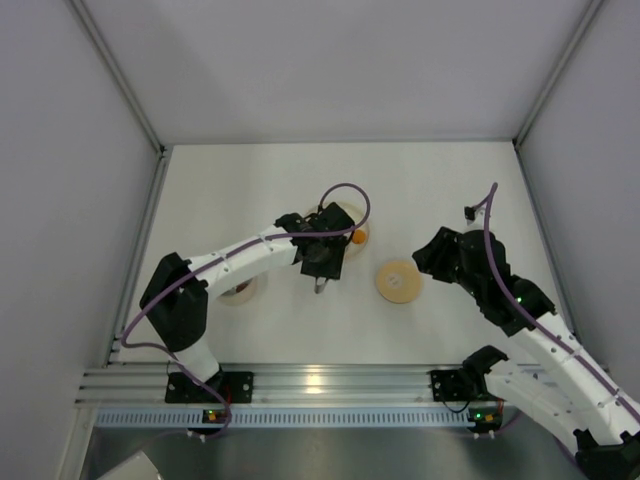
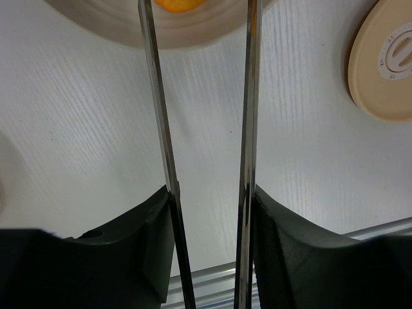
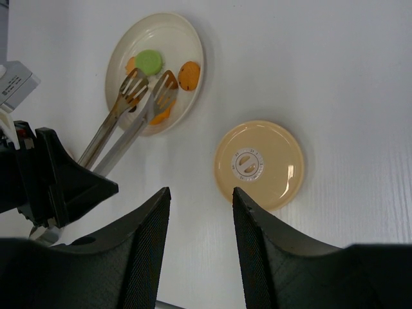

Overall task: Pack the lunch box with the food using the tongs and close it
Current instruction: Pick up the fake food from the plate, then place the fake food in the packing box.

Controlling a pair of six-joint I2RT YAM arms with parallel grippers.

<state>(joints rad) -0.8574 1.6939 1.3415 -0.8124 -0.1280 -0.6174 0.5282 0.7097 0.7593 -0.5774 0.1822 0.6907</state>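
From above, the plate (image 1: 360, 228) is mostly covered by the left claw (image 1: 328, 255). The lunch box (image 1: 240, 291), left of the plate, is half hidden under that arm (hard to make out). At the left wrist, the tongs (image 2: 161, 129) are seen clenched, the plate cut off. At the right wrist, the right claw (image 3: 201, 199) is seen released, empty. The tongs' tips are seen among the food (image 3: 149, 61) on the plate, the lid (image 3: 259, 164) just beside it.

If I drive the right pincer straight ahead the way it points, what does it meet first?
Most likely the bare tabletop beyond the flat round tan lid, lying on the white table just ahead of the open right pincer. Its height above the table is unclear.
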